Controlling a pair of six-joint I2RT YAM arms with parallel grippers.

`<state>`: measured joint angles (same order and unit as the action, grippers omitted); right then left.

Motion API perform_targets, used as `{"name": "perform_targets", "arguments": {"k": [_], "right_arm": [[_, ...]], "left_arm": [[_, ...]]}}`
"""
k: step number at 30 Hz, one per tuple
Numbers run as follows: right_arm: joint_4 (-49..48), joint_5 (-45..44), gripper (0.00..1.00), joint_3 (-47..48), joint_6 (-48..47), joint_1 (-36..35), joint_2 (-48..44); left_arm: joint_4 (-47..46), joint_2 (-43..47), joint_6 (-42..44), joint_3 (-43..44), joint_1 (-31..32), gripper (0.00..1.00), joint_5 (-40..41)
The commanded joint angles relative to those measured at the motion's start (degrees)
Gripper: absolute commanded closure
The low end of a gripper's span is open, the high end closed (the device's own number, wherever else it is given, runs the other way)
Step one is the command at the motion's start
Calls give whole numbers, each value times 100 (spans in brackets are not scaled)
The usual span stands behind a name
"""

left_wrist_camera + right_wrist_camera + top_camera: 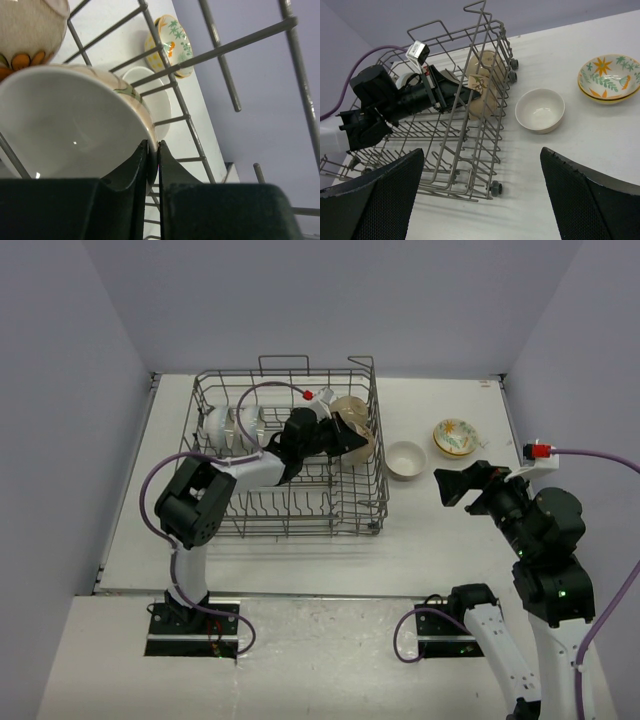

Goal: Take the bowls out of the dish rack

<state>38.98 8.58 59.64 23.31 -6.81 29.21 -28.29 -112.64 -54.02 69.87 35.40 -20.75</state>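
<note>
The grey wire dish rack (213,375) stands left of centre. My left gripper (333,432) reaches into its right end and is shut on the rim of a floral-outside, cream-inside bowl (65,125), one finger inside and one outside. A second patterned bowl (30,30) leans just behind it. Both show in the right wrist view (481,95). White dishes (222,425) stand at the rack's left end. My right gripper (452,485) hovers open and empty over the table right of the rack.
A plain white bowl (405,460) sits upright on the table just right of the rack, also in the right wrist view (540,110). Yellow-floral bowls (455,436) sit further right, stacked (609,77). Rack wires (170,75) surround the left gripper.
</note>
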Motion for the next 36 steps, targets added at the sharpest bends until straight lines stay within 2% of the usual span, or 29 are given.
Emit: {"name": "perform_targets", "arguments": {"k": [1,13,29,34,36], "right_arm": [[-172,83,1,13,-99,-22,-21],[-233,153,1,22,-90,-13,-3],[-251,188,1,39,-125,-22,-21],[-260,206,1,144,-72,-13,93],[-242,223,1,276,-11,-22,259]], "left_arm": [[131,-100,111,256,55,100,-43],[175,673,726,282,81,100,-113],[-844,1165,937,-17,73,100,-280],[-757,1384,1340,-69,81,100,-324],[-450,1604,1717,-35,116,100,-193]]}}
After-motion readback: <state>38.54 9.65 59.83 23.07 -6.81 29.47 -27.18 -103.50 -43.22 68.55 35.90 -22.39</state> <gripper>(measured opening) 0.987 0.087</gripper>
